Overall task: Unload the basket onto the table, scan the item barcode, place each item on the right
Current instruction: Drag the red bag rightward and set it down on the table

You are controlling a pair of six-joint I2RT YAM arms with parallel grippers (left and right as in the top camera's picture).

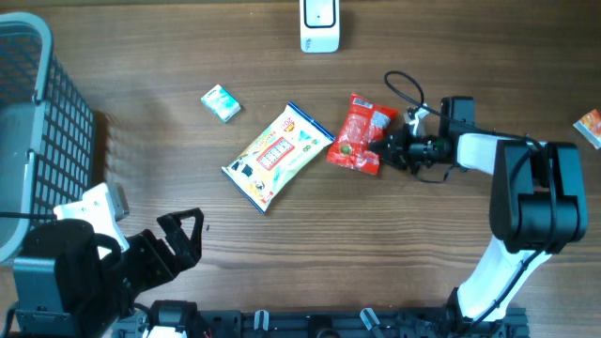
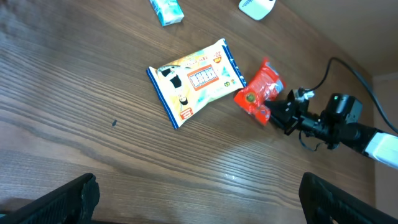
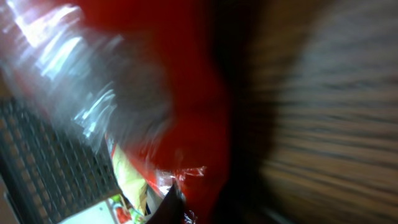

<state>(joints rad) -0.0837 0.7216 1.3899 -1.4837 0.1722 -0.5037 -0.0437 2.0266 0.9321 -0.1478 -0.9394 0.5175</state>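
A red snack packet lies right of the table's centre, and my right gripper is shut on its right edge. The right wrist view is blurred and filled by the red packet pressed close to the camera. From the left wrist view the same packet shows with the right gripper clamped on it. A white scanner stands at the back edge. My left gripper hangs open at the front left over bare wood, its fingers wide apart and holding nothing.
A yellow and blue snack bag lies left of the red packet. A small green box sits further back left. A dark wire basket stands along the left edge. Another small packet lies at the right edge.
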